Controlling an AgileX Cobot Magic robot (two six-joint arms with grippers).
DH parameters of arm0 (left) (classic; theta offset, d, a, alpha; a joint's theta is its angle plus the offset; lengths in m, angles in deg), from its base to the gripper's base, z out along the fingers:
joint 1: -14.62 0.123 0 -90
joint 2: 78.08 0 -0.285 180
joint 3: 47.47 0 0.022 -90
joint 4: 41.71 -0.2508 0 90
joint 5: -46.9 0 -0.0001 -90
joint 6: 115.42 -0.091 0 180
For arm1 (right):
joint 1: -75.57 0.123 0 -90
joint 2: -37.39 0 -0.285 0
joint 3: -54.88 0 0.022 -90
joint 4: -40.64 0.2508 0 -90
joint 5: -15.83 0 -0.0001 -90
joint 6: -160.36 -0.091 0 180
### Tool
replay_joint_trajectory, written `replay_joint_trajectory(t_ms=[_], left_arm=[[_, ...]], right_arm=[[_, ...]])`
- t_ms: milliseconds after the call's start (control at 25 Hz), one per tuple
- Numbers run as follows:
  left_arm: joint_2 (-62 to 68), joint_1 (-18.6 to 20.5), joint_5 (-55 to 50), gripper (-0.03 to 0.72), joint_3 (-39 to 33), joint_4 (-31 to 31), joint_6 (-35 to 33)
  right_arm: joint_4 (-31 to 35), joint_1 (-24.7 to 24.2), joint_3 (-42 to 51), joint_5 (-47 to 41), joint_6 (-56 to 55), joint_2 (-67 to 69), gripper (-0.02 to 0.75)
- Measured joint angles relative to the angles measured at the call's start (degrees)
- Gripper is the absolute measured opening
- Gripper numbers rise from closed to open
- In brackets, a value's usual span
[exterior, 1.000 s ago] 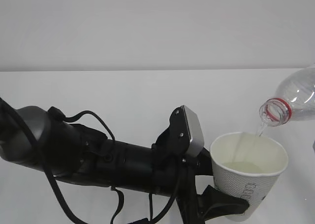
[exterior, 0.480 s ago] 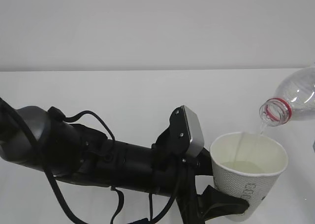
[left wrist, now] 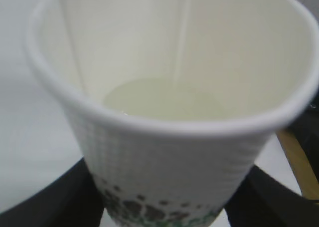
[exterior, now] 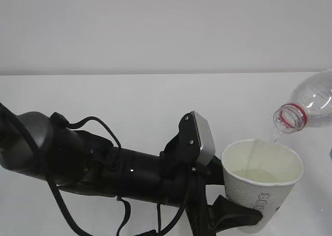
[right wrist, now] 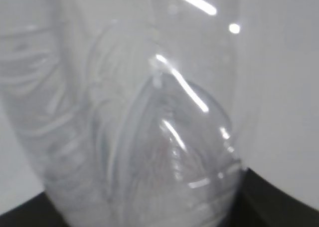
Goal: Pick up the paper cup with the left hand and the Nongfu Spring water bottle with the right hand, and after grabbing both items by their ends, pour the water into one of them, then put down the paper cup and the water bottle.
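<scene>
The white paper cup stands upright at the lower right, with my left gripper shut on its lower part. In the left wrist view the cup fills the frame between the black fingers, and a pale pool of water lies in its bottom. The clear Nongfu Spring water bottle with its red neck ring is tilted mouth-down above the cup's right rim. A thin stream of water falls from it into the cup. My right gripper is shut on the bottle, and its label is hidden.
The bulky black left arm, with cables and a grey camera block, lies across the lower left of the white table. A plain pale wall rises behind the table. A brown strip shows beside the cup in the left wrist view.
Cup, bottle and both arms hold their places. The thin stream keeps running from the bottle's mouth into the cup.
</scene>
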Motion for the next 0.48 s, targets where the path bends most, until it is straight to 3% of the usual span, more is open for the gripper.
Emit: replay_joint_trajectory(t_ms=[480], left_arm=[[0.0,0.0,-0.2,0.492,0.0,0.0,0.0]], right_arm=[[0.0,0.0,0.0,0.0,0.0,0.0,0.421]])
